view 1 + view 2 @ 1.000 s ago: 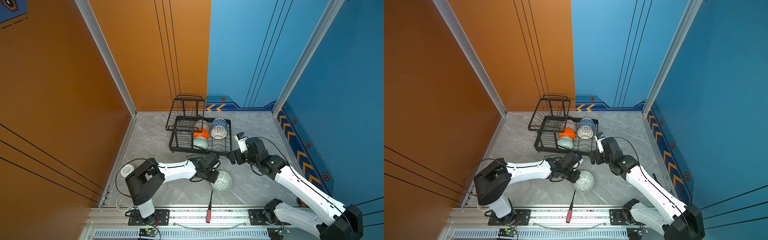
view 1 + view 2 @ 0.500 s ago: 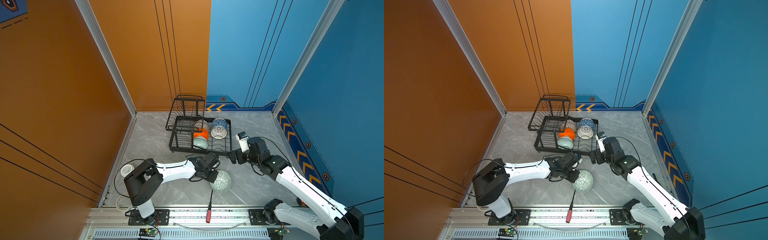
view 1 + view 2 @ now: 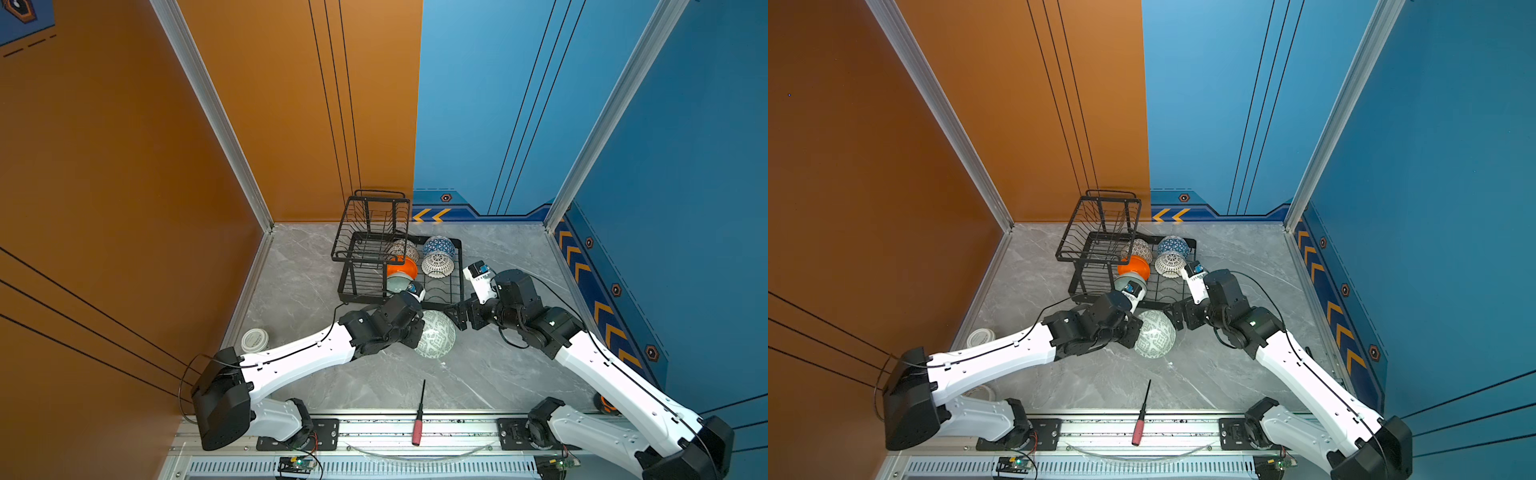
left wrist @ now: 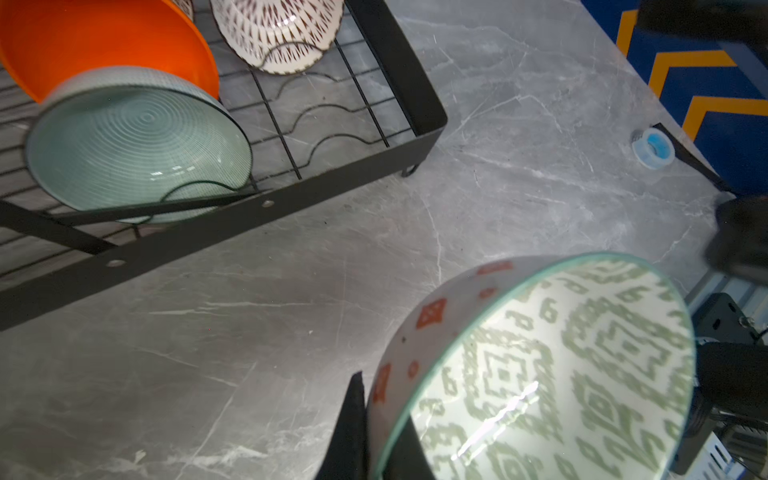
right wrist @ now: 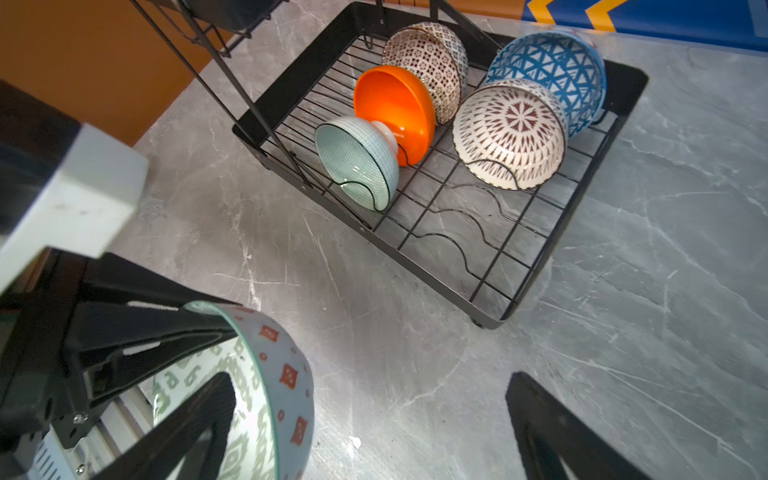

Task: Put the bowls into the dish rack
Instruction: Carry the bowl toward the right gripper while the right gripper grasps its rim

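Your left gripper (image 3: 417, 332) is pinching the rim of the grey-green geometric bowl (image 3: 437, 336). The bowl is tilted on edge in the middle of both top views, just below the dish rack (image 3: 461, 270). Your right gripper (image 3: 456, 319) is spread wide just to the bowl's right and holds nothing. Lift the bowl clear of the rack's front rail and keep it on edge. Then seat it in the free wavy slots (image 5: 457, 232) below the white lattice bowl (image 3: 437, 264), clear of the mint bowl (image 3: 397, 283).

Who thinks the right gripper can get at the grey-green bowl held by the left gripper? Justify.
Probably yes: the right gripper stands open right beside the grey-green bowl, nothing between them; the left gripper pinches only its opposite rim.
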`<state>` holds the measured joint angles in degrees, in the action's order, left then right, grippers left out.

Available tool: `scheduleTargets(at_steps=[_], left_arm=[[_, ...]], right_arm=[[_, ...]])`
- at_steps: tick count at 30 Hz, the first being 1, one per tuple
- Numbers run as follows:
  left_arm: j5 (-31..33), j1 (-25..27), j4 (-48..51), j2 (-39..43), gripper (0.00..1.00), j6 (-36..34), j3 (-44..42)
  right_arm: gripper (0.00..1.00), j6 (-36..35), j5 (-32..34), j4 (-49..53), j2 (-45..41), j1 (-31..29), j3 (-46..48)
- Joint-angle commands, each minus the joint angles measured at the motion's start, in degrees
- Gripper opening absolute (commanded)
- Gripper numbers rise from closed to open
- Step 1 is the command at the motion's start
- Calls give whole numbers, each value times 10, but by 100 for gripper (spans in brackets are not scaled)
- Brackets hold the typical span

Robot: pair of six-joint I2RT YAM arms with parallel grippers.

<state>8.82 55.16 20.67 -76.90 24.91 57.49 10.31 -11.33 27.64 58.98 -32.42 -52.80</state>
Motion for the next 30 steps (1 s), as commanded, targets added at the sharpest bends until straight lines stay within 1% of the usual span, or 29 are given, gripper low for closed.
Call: scheduleTargets(at_steps=[1, 8, 10, 12, 14, 15, 20, 25, 28, 30], left_arm=[[64, -5, -13, 33, 0, -18, 36], [72, -5, -24, 45, 0, -28, 50], [67, -5, -30, 46, 0, -25, 49], [68, -4, -33, 49, 0, -24, 46], [69, -5, -35, 51, 0, -22, 43], [70, -5, -37, 51, 0, -22, 43], [73, -5, -45, 54, 0, -23, 39], [75, -5, -51, 51, 0, -23, 39], [74, -5, -54, 48, 0, -22, 39], [72, -6, -55, 48, 0, -23, 38]], right_arm=[[100, 25, -6, 16, -4, -20, -18], [100, 62, 45, -20, 2, -55, -2], [97, 74, 63, -33, 3, -59, 5], [91, 90, 70, -47, 3, -60, 9], [81, 106, 65, -67, 6, -61, 16], [78, 111, 62, -73, 7, -62, 17], [58, 130, 48, -81, 31, -69, 13], [51, 137, 45, -80, 50, -74, 9], [43, 140, 46, -80, 55, -74, 8], [33, 140, 48, -81, 58, -74, 5]])
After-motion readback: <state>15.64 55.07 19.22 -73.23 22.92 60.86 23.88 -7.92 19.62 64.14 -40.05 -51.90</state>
